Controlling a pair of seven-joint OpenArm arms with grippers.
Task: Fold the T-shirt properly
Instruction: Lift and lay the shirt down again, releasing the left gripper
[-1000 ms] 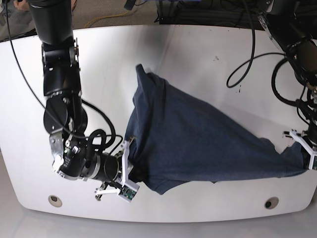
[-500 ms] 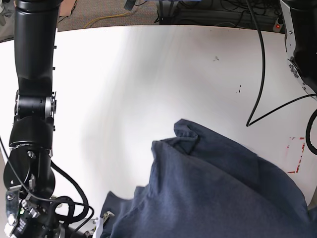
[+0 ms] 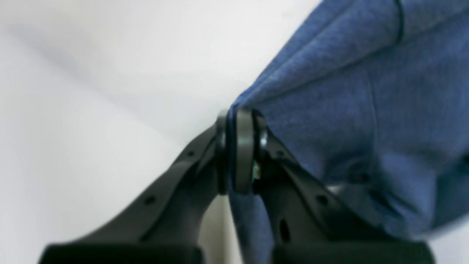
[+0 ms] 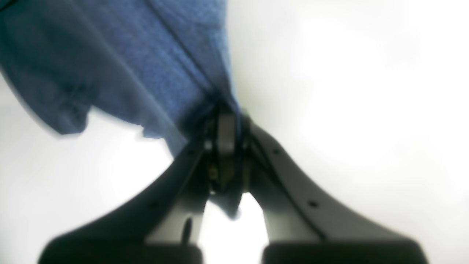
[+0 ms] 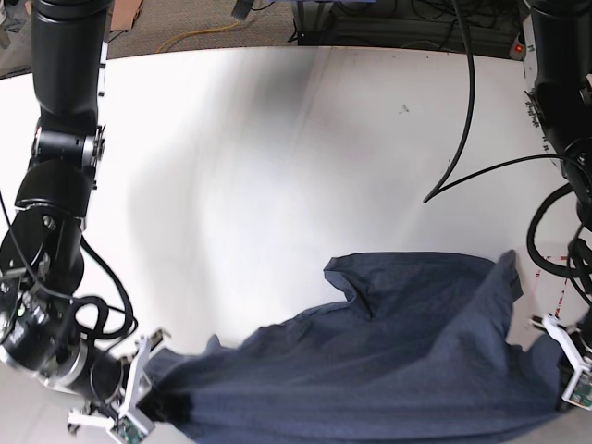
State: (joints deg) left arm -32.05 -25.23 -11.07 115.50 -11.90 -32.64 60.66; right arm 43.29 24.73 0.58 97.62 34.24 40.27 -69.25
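Keeping both clamps firm — left gripper (image 3: 238,150) and right gripper (image 4: 225,146) each pinch the T-shirt (image 5: 407,356) — seemingly stretched along the tabletop's (image 5: 277,166) near edge — lower it evenly.

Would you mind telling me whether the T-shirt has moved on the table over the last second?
Yes. The T-shirt has been dragged toward the table's near edge, away from the far edge.
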